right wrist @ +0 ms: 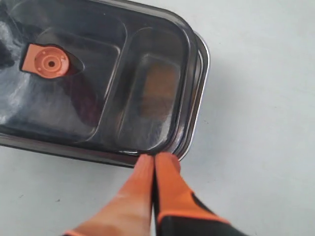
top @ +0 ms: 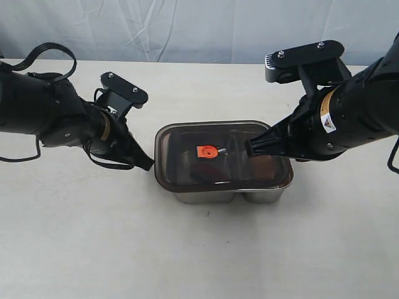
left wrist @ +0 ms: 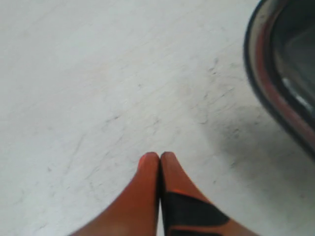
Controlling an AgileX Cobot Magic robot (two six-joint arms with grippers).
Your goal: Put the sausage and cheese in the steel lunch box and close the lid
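Exterior view — right pincer (top: pixel 249 148) closed, angled down over the lid (top: pixel 181 156).

Lid (top: pixel 224 134): dark smoky translucent, black rim; bright orange valve tab (top: pixel 207 151) at centre. Through lid: dull dark red at left (sausage (top: pixel 207 168)), muted yellow-brown at right (cheese (right wrist: pixel 158 86)). Steel lunch box (top: pixel 206 198): mirror silver. Table (top: pixel 187 255): off-white, faint grey scuffs. Left gripper (left wrist: pixel 159 156) and right gripper (right wrist: pixel 153 157): orange, black patches.
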